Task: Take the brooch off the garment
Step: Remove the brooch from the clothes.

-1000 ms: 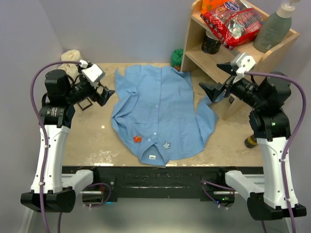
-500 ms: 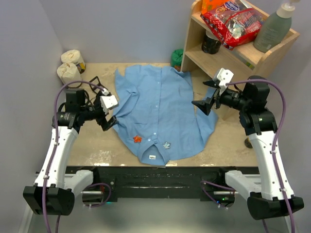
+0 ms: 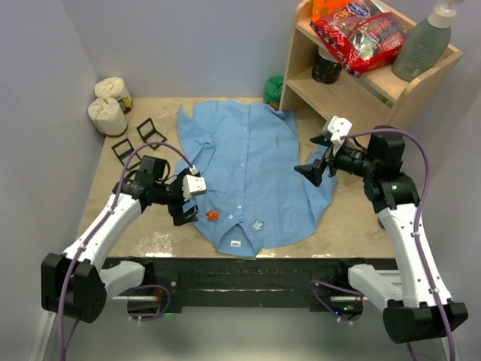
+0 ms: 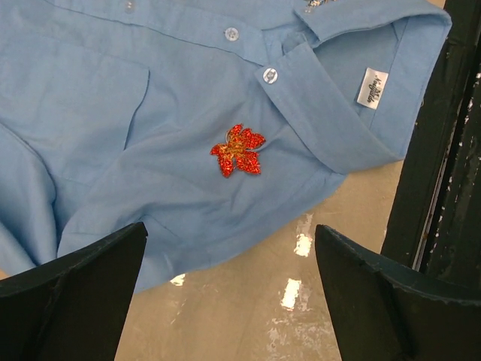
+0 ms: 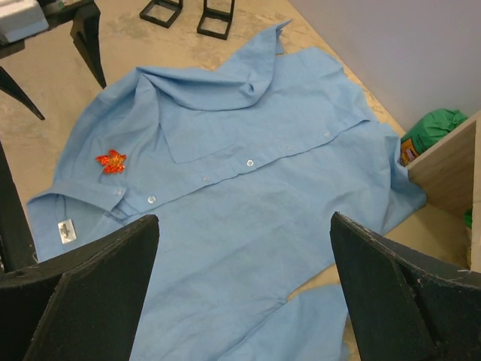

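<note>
The light-blue shirt (image 3: 248, 162) lies flat in the middle of the table, collar toward the near edge, white label (image 3: 235, 244) showing. A red-orange leaf brooch (image 3: 213, 216) is pinned left of the collar; it also shows in the left wrist view (image 4: 237, 150) and the right wrist view (image 5: 111, 160). A silver brooch (image 3: 258, 224) sits on the collar's right side. My left gripper (image 3: 183, 209) is open and empty, low at the shirt's left edge, just left of the red brooch (image 4: 231, 229). My right gripper (image 3: 310, 156) is open and empty above the shirt's right side (image 5: 244, 218).
A wooden shelf (image 3: 342, 94) stands at the back right, holding a red snack bag (image 3: 359, 34), a grey-green bottle (image 3: 425, 41) and a dark jar (image 3: 326, 66). A green item (image 3: 274, 89) lies by it. Two cloth rolls (image 3: 107, 105) and two black frames (image 3: 138, 139) sit at the back left.
My left arm has come down and moved right toward the near side, ending beside the red brooch. My right arm has moved left and lower over the shirt's right side.
</note>
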Available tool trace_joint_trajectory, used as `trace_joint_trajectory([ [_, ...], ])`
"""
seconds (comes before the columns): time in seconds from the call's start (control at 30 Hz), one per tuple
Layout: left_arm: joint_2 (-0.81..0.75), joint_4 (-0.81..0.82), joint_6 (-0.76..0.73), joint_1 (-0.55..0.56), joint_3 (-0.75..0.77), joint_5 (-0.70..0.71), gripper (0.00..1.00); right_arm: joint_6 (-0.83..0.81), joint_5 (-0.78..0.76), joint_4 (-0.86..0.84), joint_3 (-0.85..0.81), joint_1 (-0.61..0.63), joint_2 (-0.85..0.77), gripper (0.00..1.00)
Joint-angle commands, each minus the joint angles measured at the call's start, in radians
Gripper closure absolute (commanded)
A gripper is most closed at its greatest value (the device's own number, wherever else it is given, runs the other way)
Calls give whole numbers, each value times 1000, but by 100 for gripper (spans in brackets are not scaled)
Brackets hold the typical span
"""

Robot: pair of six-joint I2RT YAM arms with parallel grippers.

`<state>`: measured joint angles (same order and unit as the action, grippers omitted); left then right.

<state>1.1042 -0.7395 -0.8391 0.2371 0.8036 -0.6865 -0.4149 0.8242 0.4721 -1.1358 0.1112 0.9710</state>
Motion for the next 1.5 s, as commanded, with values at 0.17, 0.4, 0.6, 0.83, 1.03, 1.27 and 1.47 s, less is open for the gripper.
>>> trace_joint_trajectory([
  [0.17, 117, 204, 67, 80, -37, 62, 1, -38, -40, -29, 54, 4, -48, 1],
  [0.4, 190, 299, 118, 157, -46, 146, 1, -50, -56, -23, 71, 5, -63, 1],
  [0.6, 240, 308, 118, 182, -47, 166, 0, -47, -71, -35, 94, 4, -74, 1],
  [0.83, 293, 305, 113, 211, -47, 199, 1, -45, -76, -43, 116, 4, -87, 1],
  [1.03, 325, 338, 139, 237, -44, 240, 2, -45, -80, -40, 117, 4, -95, 1],
  [1.27, 364, 373, 166, 254, -46, 278, 7, -42, -80, -36, 113, 4, -98, 1],
  [1.47, 385, 377, 169, 260, -46, 280, 17, -44, -82, -33, 111, 4, -101, 1],
])
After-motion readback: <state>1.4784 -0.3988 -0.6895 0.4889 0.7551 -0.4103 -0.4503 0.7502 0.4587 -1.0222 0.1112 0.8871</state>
